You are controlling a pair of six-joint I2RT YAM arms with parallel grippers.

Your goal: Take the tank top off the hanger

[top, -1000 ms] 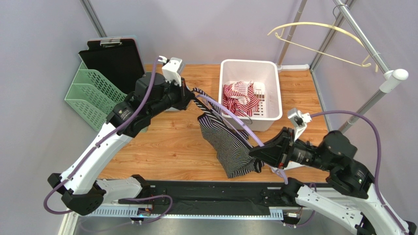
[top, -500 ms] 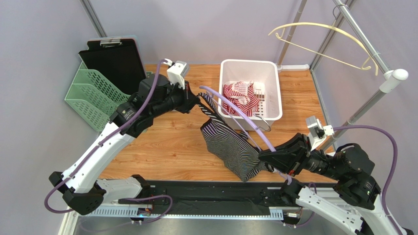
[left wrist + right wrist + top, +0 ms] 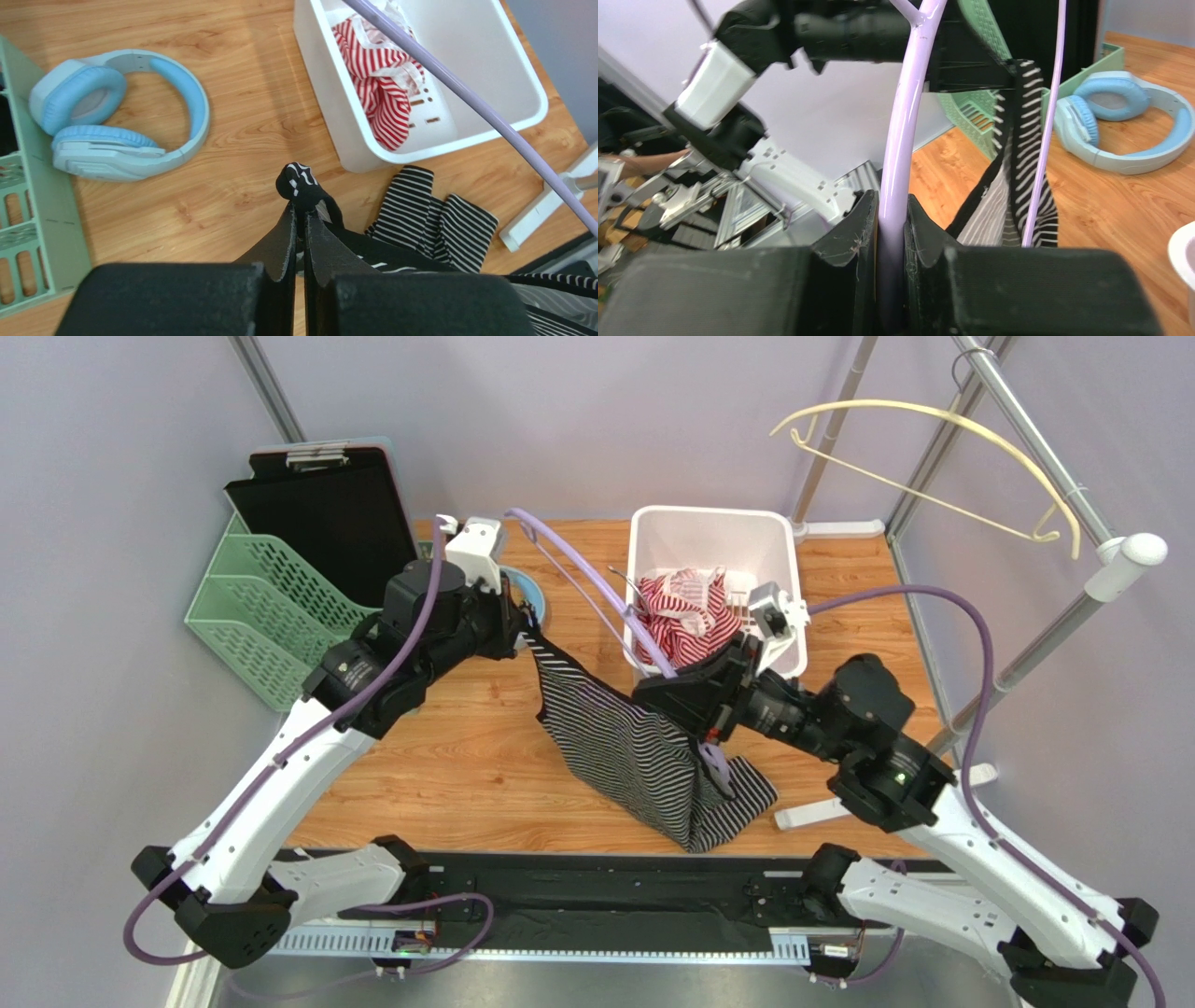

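The black-and-white striped tank top (image 3: 638,756) hangs between both arms, its lower end lying on the wooden table. My left gripper (image 3: 530,627) is shut on a bunched black strap (image 3: 298,183) and holds it up; more striped cloth (image 3: 435,220) lies beyond the strap. The purple hanger (image 3: 589,581) slants from behind the left wrist down to my right gripper (image 3: 671,697), which is shut on its thick bar (image 3: 906,126). In the right wrist view the tank top (image 3: 1018,175) drapes just right of that bar, beside the hanger's thin wire.
A white bin (image 3: 718,521) holding a red-and-white striped garment (image 3: 687,616) stands at the back. Blue headphones (image 3: 119,119) lie behind the left gripper. A green file rack (image 3: 260,609) and black clipboard (image 3: 316,504) stand at the left. A yellow hanger (image 3: 926,455) hangs on the right-hand rail (image 3: 1045,441).
My right arm has swung from the near right toward the middle of the table, carrying the hanger up and back-left. The left gripper shifted slightly left with the strap, and the tank top has spread wider.
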